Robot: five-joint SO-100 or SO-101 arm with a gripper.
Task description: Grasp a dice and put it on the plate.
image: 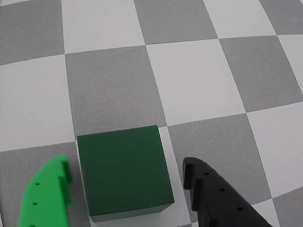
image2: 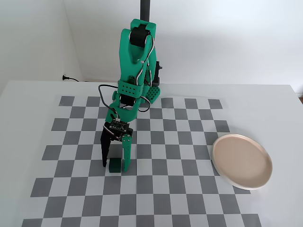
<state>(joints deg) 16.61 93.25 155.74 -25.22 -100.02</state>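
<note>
Dice (image: pixel 124 172) sits flat – edges skewed off the checker lines

A dark green dice (image: pixel 123 172), a beige-pink plate (image2: pixel 242 161), and a grey-and-white chequered table (image2: pixel 189 189) are being shown.

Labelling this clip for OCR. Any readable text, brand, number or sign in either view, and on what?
None readable.
Small dark green cube: plain faces, no pips or print.
Round beige-pink plate: blank.
Grey-and-white checkered mat: pattern only.
Small circuit board on the green arm's wrist: any markings too small to read.
</note>
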